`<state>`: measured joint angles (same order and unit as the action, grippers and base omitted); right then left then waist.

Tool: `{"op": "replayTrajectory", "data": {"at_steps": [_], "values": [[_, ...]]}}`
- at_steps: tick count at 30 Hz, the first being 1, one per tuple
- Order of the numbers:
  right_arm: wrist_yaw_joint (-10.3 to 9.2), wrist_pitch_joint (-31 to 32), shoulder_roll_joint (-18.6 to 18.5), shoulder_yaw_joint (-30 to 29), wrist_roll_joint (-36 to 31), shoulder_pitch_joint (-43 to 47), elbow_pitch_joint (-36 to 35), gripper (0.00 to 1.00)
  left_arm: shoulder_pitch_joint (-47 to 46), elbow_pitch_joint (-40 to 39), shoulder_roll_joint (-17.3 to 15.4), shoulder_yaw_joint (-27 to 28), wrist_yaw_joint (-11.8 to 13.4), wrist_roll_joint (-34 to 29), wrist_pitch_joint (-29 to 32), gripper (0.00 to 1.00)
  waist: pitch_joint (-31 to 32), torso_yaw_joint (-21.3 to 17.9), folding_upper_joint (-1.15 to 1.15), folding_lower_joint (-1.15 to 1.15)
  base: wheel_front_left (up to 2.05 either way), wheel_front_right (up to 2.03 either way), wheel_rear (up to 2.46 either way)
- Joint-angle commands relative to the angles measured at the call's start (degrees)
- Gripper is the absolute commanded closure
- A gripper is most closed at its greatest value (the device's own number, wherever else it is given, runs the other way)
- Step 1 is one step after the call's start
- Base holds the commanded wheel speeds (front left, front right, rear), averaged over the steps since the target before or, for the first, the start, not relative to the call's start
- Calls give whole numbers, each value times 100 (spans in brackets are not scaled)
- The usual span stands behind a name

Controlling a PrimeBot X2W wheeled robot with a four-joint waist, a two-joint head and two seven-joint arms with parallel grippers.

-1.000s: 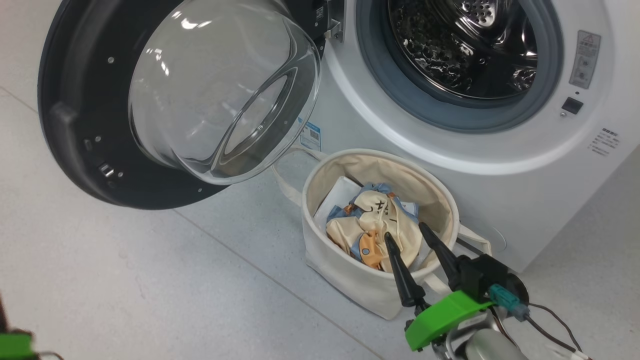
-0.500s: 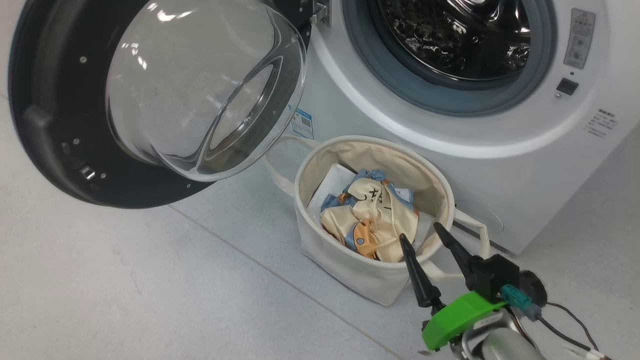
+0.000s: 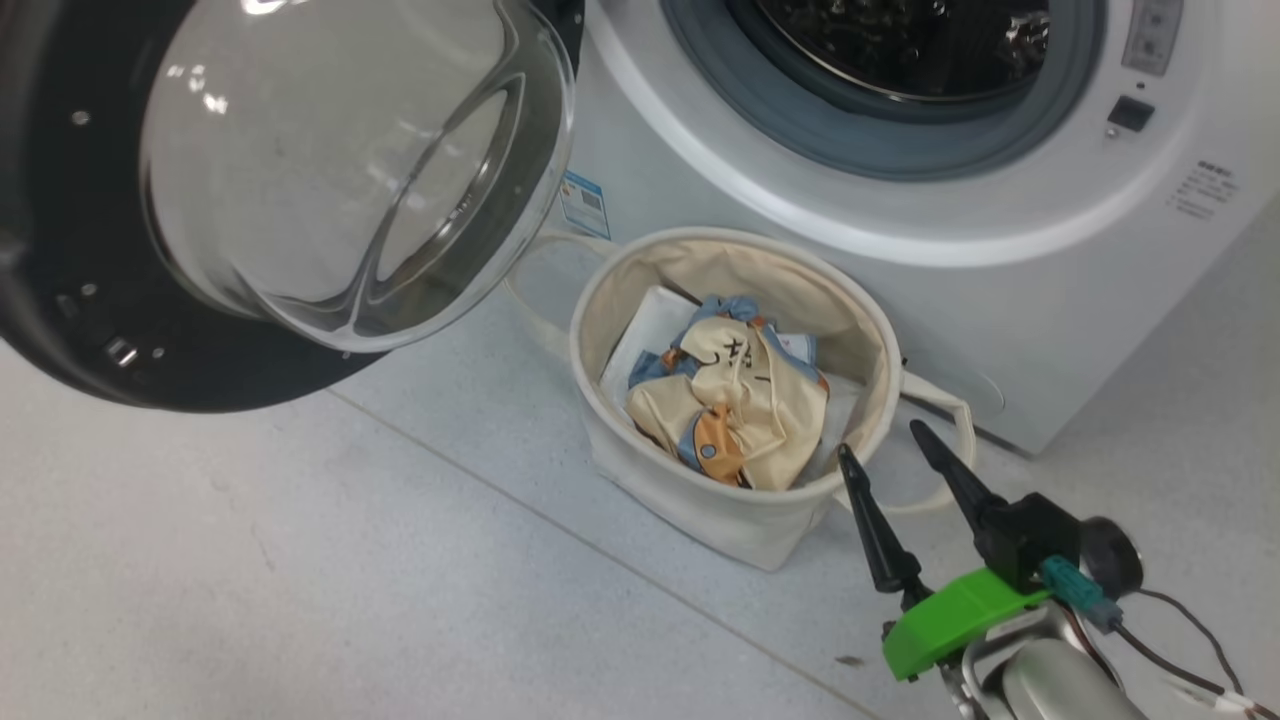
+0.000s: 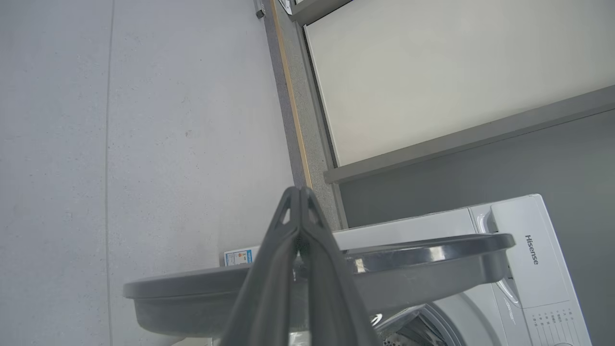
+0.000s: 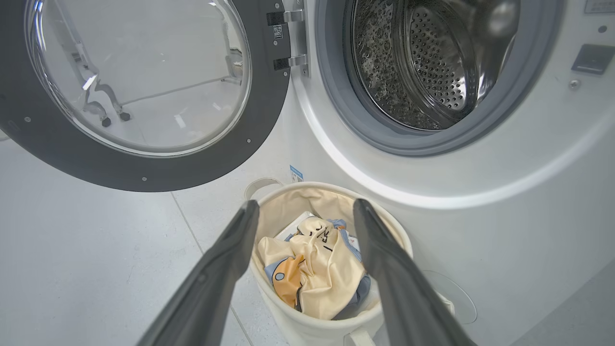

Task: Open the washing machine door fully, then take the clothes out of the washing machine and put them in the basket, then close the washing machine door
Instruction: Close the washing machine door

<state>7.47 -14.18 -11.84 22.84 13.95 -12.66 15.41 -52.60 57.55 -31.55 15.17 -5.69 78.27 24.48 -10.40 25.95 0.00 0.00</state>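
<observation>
Nearest the head camera, the right gripper (image 3: pixel 880 438) hangs just beside the near rim of the basket (image 3: pixel 700 510). Its two dark fingers are spread well apart and hold nothing. The posture suits a hand that has let go of cloth above the tub. The right wrist view looks between those fingers at a slant into the basket, where the clothes (image 3: pixel 735 400) lie crumpled. The cream garment with dark writing is on top, the light blue one is tucked under and around it, and a flat white pad (image 3: pixel 640 330) lies against the far wall beneath them. The basket stands on the floor right at the foot of the washing machine (image 3: pixel 1000 330) and below its opening, probably so that the carry is short. To the left, the washing machine door (image 3: pixel 60 200) is swung wide on its hinge with its glass bowl facing outward, which leaves the opening free. The left gripper (image 4: pixel 300 192) has its fingers pressed together, empty, with the door's rim edge-on beyond them (well placed, I judge, to push it shut). Farthest back, the part of the steel drum (image 5: pixel 423 62) in view shows no garment, so unloading looks done and only the closing is left.
</observation>
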Motion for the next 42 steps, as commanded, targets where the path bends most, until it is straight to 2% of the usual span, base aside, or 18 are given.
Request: {"op": "replayTrajectory", "data": {"at_steps": [1,9,13,20,28,36,42], "values": [[2,20,-61,46,-62,-49,-241,0,-272,-59,-361,75,-64,-46,-68,100,-99,-64,0,0,0,0,0],[2,223,-155,-122,-219,-75,-598,0,-661,390,-355,36,-175,-123,-736,100,-479,-279,0,0,0,0,0],[2,271,-180,-178,-249,-56,-697,0,-616,317,-238,-109,-178,-91,-604,100,-528,-319,0,0,0,0,0],[2,249,-134,-217,-236,13,-690,0,-311,-34,-168,-560,-179,-109,19,100,-361,-286,0,0,0,0,0],[2,80,64,-123,-95,60,-417,0,207,-783,-37,-1169,-179,-146,635,100,120,-170,0,0,0,0,0],[2,-58,331,-97,59,162,-99,0,982,-2158,185,-1703,-180,-19,864,100,615,-137,0,0,0,0,0],[2,-79,512,-164,113,264,-52,0,1808,-3161,432,-1919,-180,124,764,100,851,-339,0,0,0,0,0]]}}
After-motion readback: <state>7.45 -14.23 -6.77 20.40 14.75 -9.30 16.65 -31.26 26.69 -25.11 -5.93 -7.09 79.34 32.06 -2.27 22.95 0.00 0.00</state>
